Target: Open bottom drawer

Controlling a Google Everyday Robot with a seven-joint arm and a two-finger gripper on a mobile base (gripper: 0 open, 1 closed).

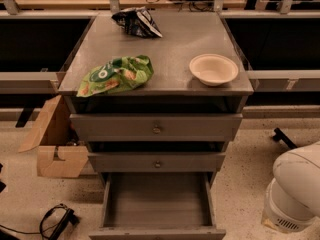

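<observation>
Where the gripper is: in frame at the lower right; whether it is open or closed cannot be told, so places below are given from the one robot part showing.
Robot part in view: a white rounded arm section [297, 194] with the gripper at the lower right, over the speckled floor.
Bottom drawer [157, 201]: left of that arm section and apart from it, pulled well out, plain grey inside showing, nothing in it; its front panel runs along the lower edge, knob not visible.
Other drawers: middle drawer [157, 161] and top drawer [156, 127] above it, both pushed in.
Cabinet top [170, 49]: green snack bag [116, 75], dark bag [136, 22], pale bowl [214, 69].
Task state: looks done, judging by how far out the drawer stands.
Risk, knock: the arm swinging left could strike the open drawer's right side and shove it back or skew it.
Risk, overpull: any further pull could bring the drawer off its runners.
Risk, snag: the black cable [55, 221] on the floor at far left could catch the base if it drives that way.
</observation>
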